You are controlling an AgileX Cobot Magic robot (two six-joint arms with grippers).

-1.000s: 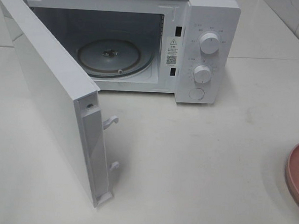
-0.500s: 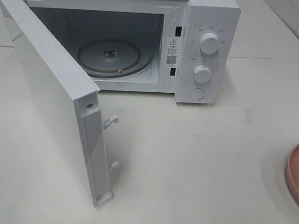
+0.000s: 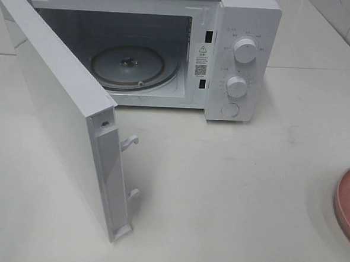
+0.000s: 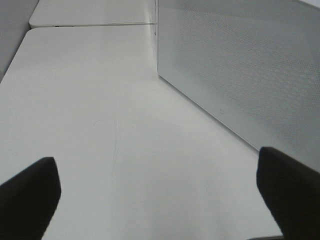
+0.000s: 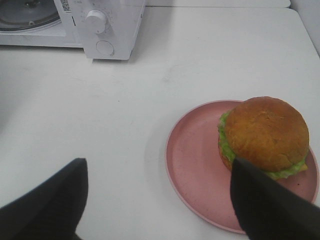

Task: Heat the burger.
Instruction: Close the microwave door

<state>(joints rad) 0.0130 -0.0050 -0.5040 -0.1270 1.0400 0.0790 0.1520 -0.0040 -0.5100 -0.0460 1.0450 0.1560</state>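
White table (image 3: 237, 188), microwave (image 3: 227, 57) door open; right gripper (image 5: 157, 200) wide, empty: center over burger (image 5: 264, 136), grip low, avoid plate (image 5: 192, 165) rim.

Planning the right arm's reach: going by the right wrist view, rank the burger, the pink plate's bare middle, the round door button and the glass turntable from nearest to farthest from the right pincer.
1. Burger, against one open finger, on the plate's far half.
2. Pink plate, its bare middle, between the right pincer's fingers.
3. Round door button, low on the microwave's control panel.
4. Glass turntable, inside the open cavity.
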